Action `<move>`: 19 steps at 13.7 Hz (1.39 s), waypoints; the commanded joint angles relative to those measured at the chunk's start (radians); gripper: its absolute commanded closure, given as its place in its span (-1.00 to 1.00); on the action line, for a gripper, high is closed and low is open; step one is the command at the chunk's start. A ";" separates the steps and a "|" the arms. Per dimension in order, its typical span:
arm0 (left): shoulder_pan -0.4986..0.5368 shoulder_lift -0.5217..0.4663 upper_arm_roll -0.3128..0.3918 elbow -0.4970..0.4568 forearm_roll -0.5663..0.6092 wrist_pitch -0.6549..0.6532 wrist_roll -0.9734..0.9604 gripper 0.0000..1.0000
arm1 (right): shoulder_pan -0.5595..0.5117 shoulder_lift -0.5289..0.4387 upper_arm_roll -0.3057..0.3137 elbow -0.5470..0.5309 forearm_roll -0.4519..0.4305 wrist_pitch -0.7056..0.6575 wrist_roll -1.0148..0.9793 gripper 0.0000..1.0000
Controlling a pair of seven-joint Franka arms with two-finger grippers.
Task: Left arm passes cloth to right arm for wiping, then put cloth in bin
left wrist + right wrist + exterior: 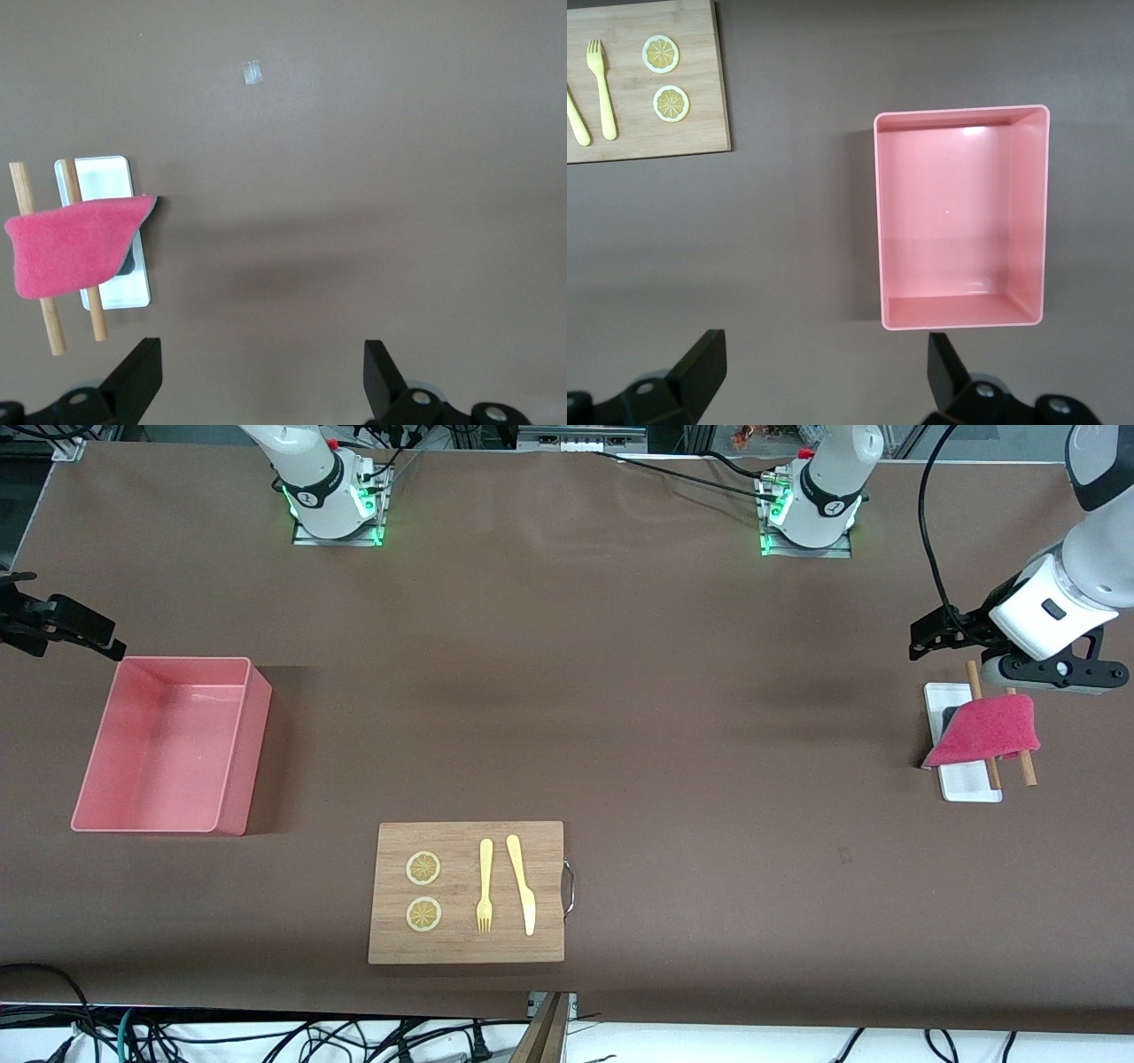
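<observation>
The cloth [988, 731] [75, 248], red-pink side up with a dark edge showing, is draped over two wooden rods [1028, 771] [53, 328] that lie along one side of a white tray [970, 788] [102, 181] at the left arm's end of the table. My left gripper [923, 638] [263, 354] hangs open and empty over bare table beside the tray. The pink bin [168, 744] [957, 221] stands empty at the right arm's end. My right gripper [106, 645] [824, 350] is open and empty, in the air just past the bin's corner.
A wooden cutting board [549, 850] [700, 97] with a metal handle lies near the front edge. It carries a yellow fork [485, 886], a yellow knife [523, 881] and two lemon slices [423, 868]. A small tape piece [252, 73] sticks to the brown table.
</observation>
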 commanded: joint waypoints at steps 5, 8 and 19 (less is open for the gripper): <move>0.113 0.058 0.001 0.033 0.022 -0.020 0.242 -1.00 | -0.006 0.010 0.002 0.024 -0.007 -0.008 -0.020 -1.00; 0.245 0.116 0.001 0.043 0.007 -0.014 0.475 -1.00 | -0.004 0.010 0.002 0.024 -0.006 -0.008 -0.019 -1.00; 0.679 0.547 -0.001 0.270 -0.169 0.058 1.376 -1.00 | -0.004 0.009 0.002 0.022 -0.004 -0.008 -0.020 -1.00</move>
